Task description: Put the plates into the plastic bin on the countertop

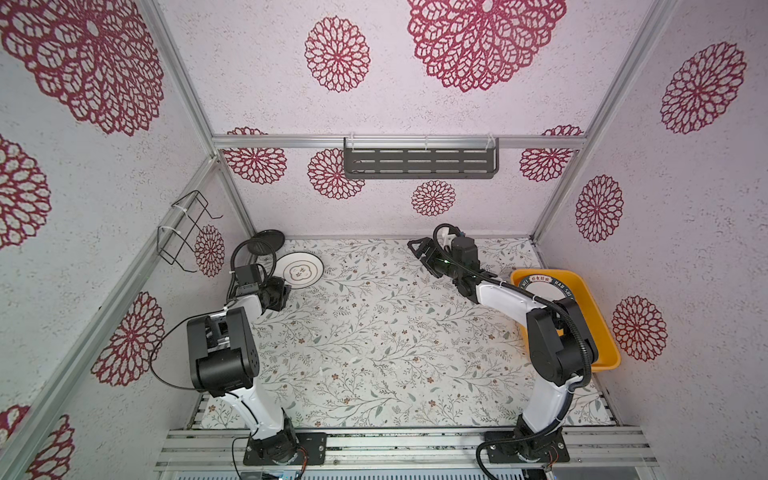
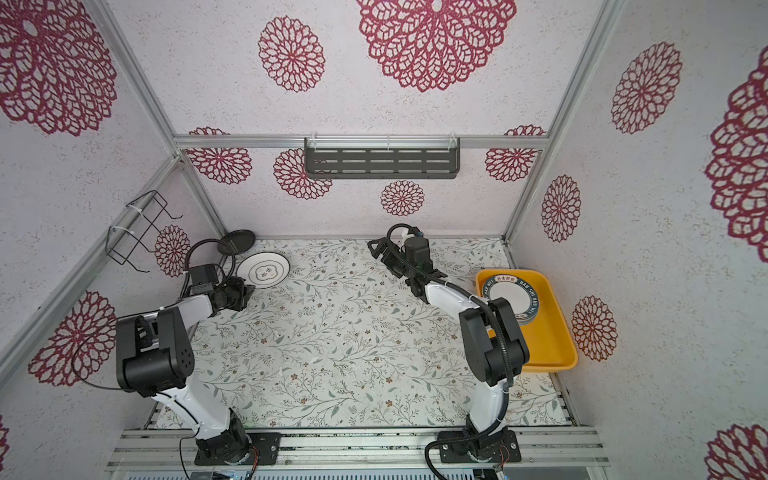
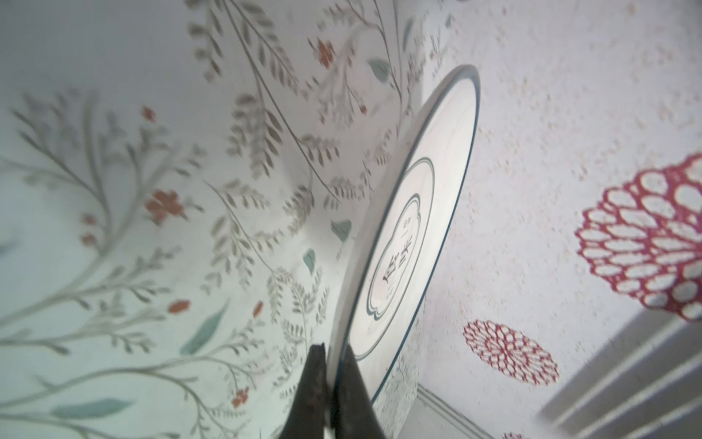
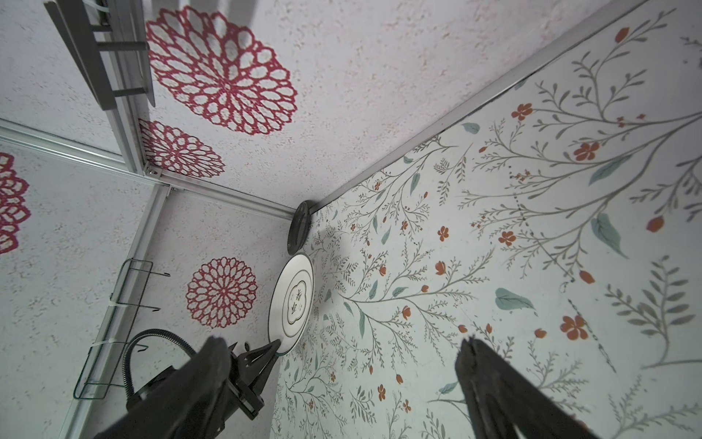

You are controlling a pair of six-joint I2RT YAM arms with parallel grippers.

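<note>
Vine-printed white countertop (image 1: pixel 374 332) lying open beside yellow-orange plastic bin (image 1: pixel 599 318) | left gripper (image 3: pixel 334 355) pinching round white line-motif plate (image 1: pixel 300 271), far from bin | right gripper (image 1: pixel 422 255) gaping nearer bin.

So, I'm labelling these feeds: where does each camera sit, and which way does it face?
Top views: high at the front, looking down on countertop, both arms, plastic bin.
Left wrist: along the left gripper, shut on the white plate.
Right wrist: past the open right gripper toward the far left corner.
Shared: both wrist views show that plate.
</note>
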